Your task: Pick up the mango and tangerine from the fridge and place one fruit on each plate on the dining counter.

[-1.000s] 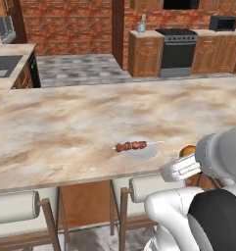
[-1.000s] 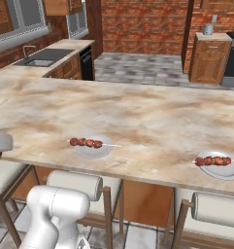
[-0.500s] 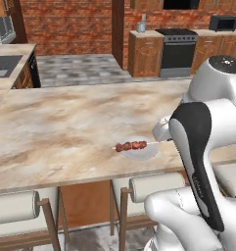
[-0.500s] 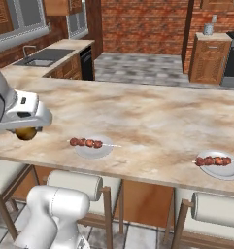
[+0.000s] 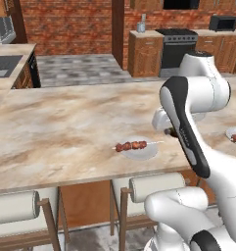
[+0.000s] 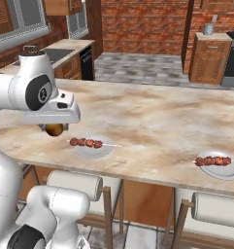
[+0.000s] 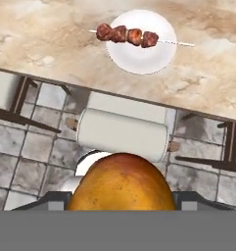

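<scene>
mango [image 7: 123, 182] pinched between the fingers of the gripper [image 6: 54, 129], held in the air above the near edge of the dining counter [image 6: 157, 116]. in the hand view the fruit bulges up large and orange-yellow at the bottom, and the dark fingertips themselves show on either side of it, but the exact contact line cannot be read.

nearer plate [image 7: 140, 41] lies on the counter just beyond the edge, a meat skewer [image 7: 127, 35] across it; in the right base view the gripper hangs to the left of that plate [image 6: 93, 146], apart from it, not yet over it. second plate [image 6: 219, 166] sits well off to the right, also with a skewer. stool backrest [image 7: 122, 133] is directly below the fruit, floor tiles around it.

handling, as judged: the mango looks smooth-skinned, rounded, fairly heavy for its size, firm but bruisable. a round body in two flat fingers can roll or slip; best grip is across the widest middle, which seems to be where it is held. a drop here would miss the counter. the free part of the plate beside the skewer is small, so the fruit may roll off it when released.
</scene>
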